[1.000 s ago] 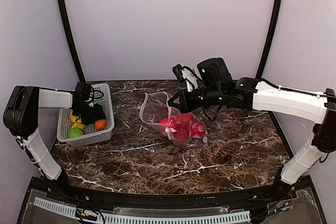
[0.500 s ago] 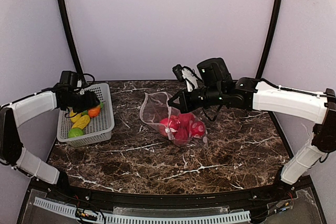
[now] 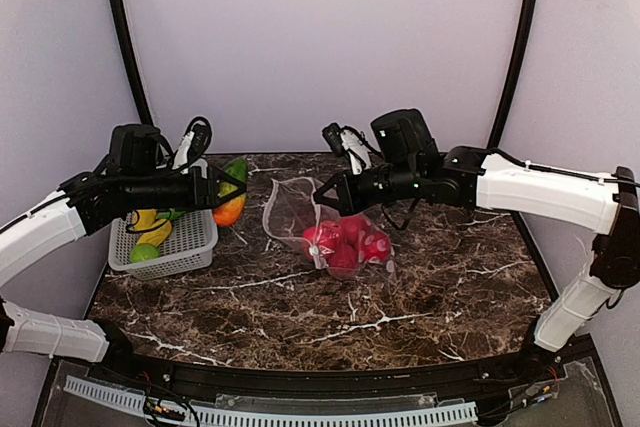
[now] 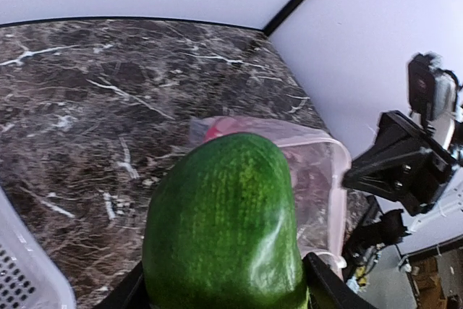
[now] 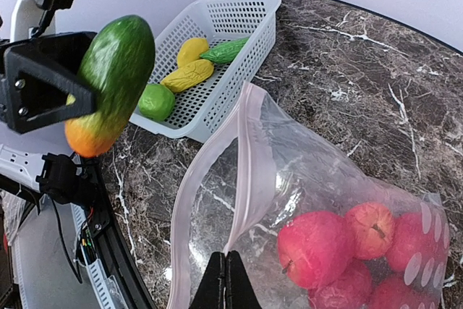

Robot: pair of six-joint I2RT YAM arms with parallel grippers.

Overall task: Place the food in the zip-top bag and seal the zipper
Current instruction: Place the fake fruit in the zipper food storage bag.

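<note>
My left gripper [image 3: 222,190] is shut on an orange-green fruit [image 3: 231,197] and holds it in the air between the basket and the zip-top bag [image 3: 296,209]. In the left wrist view the green fruit [image 4: 224,229] fills the space between my fingers, and the bag's open mouth [image 4: 322,171] lies just beyond. My right gripper [image 5: 226,257] is shut on the pink zipper [image 5: 249,171] edge and holds that mouth up and open. Several red fruits [image 5: 318,247] lie inside the bag. The slider tab does not show.
A white mesh basket [image 3: 190,239] stands at the left of the marble table [image 3: 330,307]. It holds yellow pieces [image 5: 189,74], a green round one [image 5: 155,100] and a green pod [image 5: 224,50]. The backdrop wall rises behind the bag.
My left arm has lifted the orange-green fruit out of the basket and carried it right, towards the bag's mouth. The right arm and the bag have barely shifted.
</note>
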